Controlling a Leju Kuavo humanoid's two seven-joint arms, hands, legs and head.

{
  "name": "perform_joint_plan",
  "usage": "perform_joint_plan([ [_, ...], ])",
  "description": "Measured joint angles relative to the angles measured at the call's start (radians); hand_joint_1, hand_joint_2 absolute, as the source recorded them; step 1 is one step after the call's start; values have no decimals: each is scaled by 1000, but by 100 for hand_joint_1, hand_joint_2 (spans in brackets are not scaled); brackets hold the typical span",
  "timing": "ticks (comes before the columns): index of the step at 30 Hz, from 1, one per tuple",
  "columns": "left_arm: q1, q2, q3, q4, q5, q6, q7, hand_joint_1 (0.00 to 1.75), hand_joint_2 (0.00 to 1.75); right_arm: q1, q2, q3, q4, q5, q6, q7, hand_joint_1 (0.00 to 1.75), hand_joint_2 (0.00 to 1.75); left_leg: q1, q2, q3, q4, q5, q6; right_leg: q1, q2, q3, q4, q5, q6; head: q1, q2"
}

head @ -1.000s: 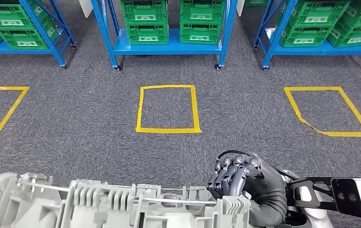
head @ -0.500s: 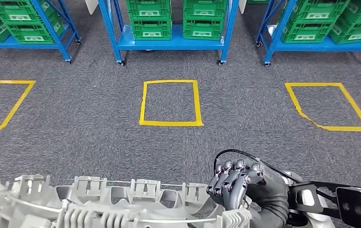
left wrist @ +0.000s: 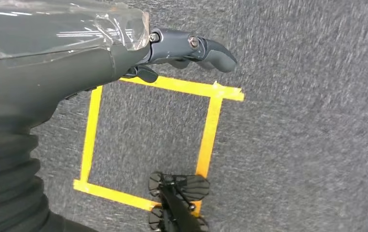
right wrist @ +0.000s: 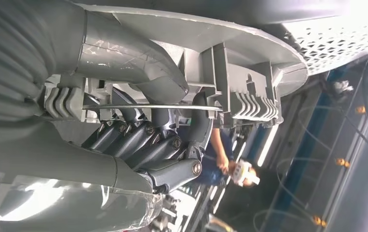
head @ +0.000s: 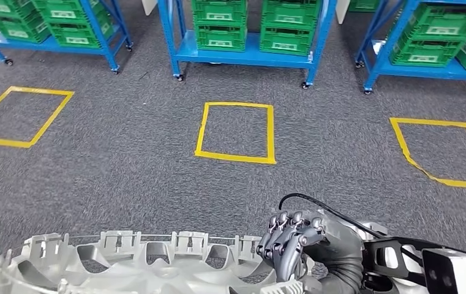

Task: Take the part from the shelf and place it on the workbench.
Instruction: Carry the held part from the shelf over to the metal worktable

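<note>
carrying the part (head: 138, 263) away from the shelves is the step in hand, judging by how things lie: the big grey ribbed plastic moulding sits low across the head view, at the robot's own front, well apart from the blue shelf (head: 248, 55) with its green crates (head: 221, 24). the right hand (head: 294, 242) is clenched round the part's right end, dark fingers (right wrist: 138, 140) hooked over a thin metal rod and through the ribs, as the right wrist view shows close up. the left hand (left wrist: 186, 48) hangs over the grey carpet (head: 126, 159) above a yellow taped square (left wrist: 148, 145), fingers loosely extended and grasping nothing.

to do this well, the grip should keep firm, since one hand bears a long piece whose far end could droop or swing while walking. level carrying and slow turning seem wise until the workbench comes into sight.

against the earlier frames, the whole floor has slid rightward and tilted, so the camera has turned; the middle taped square (head: 236, 131) and shelves sit further right. the part lies lower and flatter in the head view than a second ago.
</note>
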Motion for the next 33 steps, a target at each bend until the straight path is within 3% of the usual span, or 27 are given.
perform_joint_plan([
  [2,2,0,1,0,3,0,0,0,175,-3,0,2,-2,0,0,0,169,175,-4,-12,-4,-9,5,11,0,-17,0,-4,4,8,0,0],
  [4,4,0,3,0,5,0,2,0,175,-8,-1,4,-4,2,0,-2,169,175,2,-31,0,-24,21,21,-1,7,-10,15,-9,14,1,0],
  [5,3,-1,3,0,6,-1,4,0,175,-10,-2,5,-4,4,-1,-5,169,175,5,-42,1,-31,30,25,-2,32,-28,52,-30,14,3,0],
  [7,-3,-2,3,2,10,-5,7,0,175,-12,-6,6,-4,12,-3,-13,169,175,8,-65,-6,-33,40,30,-7,75,-90,186,-89,10,6,0],
  [9,-9,-3,6,6,4,-13,-4,0,175,-14,-12,10,-4,29,-4,-19,169,175,7,-92,-15,-31,45,29,-9,83,-136,287,-120,15,7,0],
  [10,-14,-3,10,10,-7,-17,-18,0,175,-18,-16,12,-4,41,-5,-22,169,175,7,-106,-17,-29,46,28,-10,84,-132,281,-111,22,7,0],
  [11,-20,-3,16,15,-24,-21,-37,0,175,-22,-21,16,-5,57,-7,-27,169,175,7,-120,-19,-25,47,27,-11,87,-107,231,-87,31,7,0],
  [13,-34,-3,31,25,-60,-35,-76,0,175,-31,-29,26,-8,87,-12,-38,169,175,7,-146,-26,-13,45,21,-15,113,-35,85,-33,42,7,0],
  [15,-46,-3,48,33,-85,-60,-102,0,175,-39,-38,36,-13,107,-16,-51,169,175,5,-164,-37,-2,44,12,-14,131,-3,12,-11,32,7,0],
  [17,-53,-3,75,38,-96,-112,-112,0,175,-50,-45,47,-16,125,-17,-69,169,175,5,-175,-49,1,48,2,-12,122,-6,11,-7,16,7,0],
  [18,-57,-3,93,40,-99,-141,-114,0,175,-58,-48,52,-17,134,-18,-76,169,175,7,-174,-54,5,47,-3,-13,115,-6,11,-5,11,6,0],
  [20,-68,-3,128,42,-107,-181,-119,0,175,-71,-53,62,-18,145,-20,-86,169,175,8,-141,-77,51,18,-14,-17,99,-6,9,-2,1,2,0],
  [22,-84,-3,154,45,-120,-192,-128,0,175,-78,-58,70,-19,147,-21,-89,169,175,10,-94,-138,177,-47,-24,-16,78,-6,9,-3,-5,-3,0],
  [23,-93,-3,165,49,-127,-195,-132,0,175,-82,-60,73,-19,147,-20,-91,169,175,13,-82,-172,248,-76,-28,-14,66,-8,9,-3,-7,-4,0],
  [24,-101,-2,174,55,-130,-198,-135,0,175,-85,-62,77,-19,147,-19,-93,169,175,15,-76,-195,295,-89,-30,-13,53,-9,9,-4,-7,-4,0],
  [25,-108,-2,184,64,-133,-202,-137,0,175,-88,-65,81,-19,147,-16,-97,169,175,16,-72,-198,304,-84,-30,-12,41,-10,9,-4,-7,-4,0],
  [26,-114,-2,195,74,-134,-206,-139,0,175,-93,-67,85,-18,147,-14,-101,169,175,16,-67,-179,269,-62,-28,-11,30,-10,9,-4,-7,-4,0],
  [27,-119,-1,206,82,-136,-210,-140,0,175,-98,-69,89,-17,147,-13,-105,169,175,15,-55,-140,199,-29,-23,-9,19,-9,9,-4,-6,-4,0],
  [29,-131,1,225,94,-147,-211,-140,0,175,-110,-73,96,-15,147,-10,-110,169,175,5,-12,-65,57,14,-8,-3,-2,-8,9,-5,-5,-3,0],
  [31,-141,1,238,102,-168,-200,-139,0,175,-122,-77,103,-10,146,-7,-117,169,175,-4,7,-42,6,20,3,1,-22,-8,8,-6,1,-3,0],
  [33,-144,0,250,109,-188,-182,-139,0,175,-132,-79,109,-3,143,-4,-123,169,175,-2,-16,-42,-1,28,10,2,-37,-8,7,-8,10,-3,0],
])
